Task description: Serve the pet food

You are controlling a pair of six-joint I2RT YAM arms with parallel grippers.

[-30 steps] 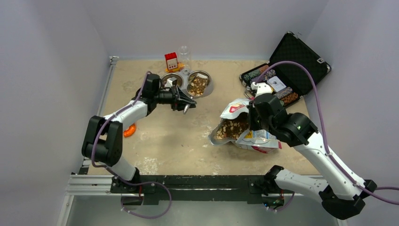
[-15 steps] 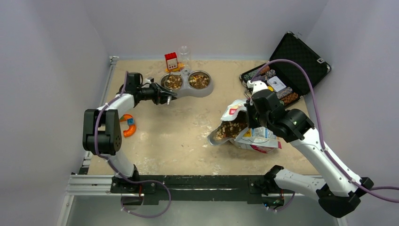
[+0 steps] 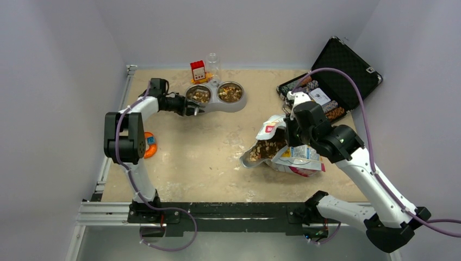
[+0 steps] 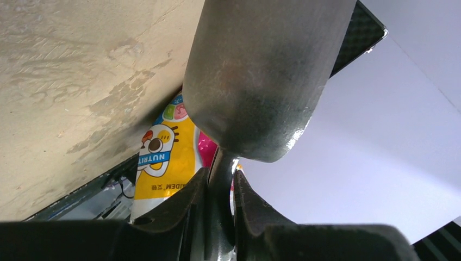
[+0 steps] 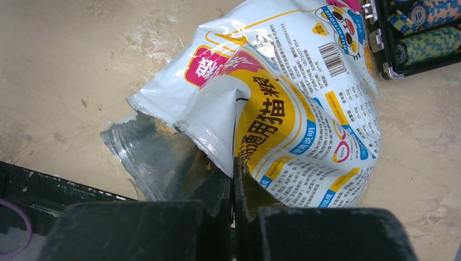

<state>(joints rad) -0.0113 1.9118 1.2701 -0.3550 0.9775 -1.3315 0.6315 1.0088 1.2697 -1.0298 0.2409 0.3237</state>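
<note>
Pinching the thin handle of the metal scoop [image 4: 266, 81], the left gripper [image 4: 217, 187] holds it at the left bowl [image 3: 199, 86] of the twin feeder. The right gripper [image 5: 235, 182], pressed together on the torn lip of the bag [image 5: 304, 109], props its mouth open. The step looks like tipping a scoopful out, and the next calls for a level return to the bag mouth. Pet food [image 3: 266, 148] is heaped inside the bag, with some in the left bowl and the right bowl [image 3: 230, 83].
</note>
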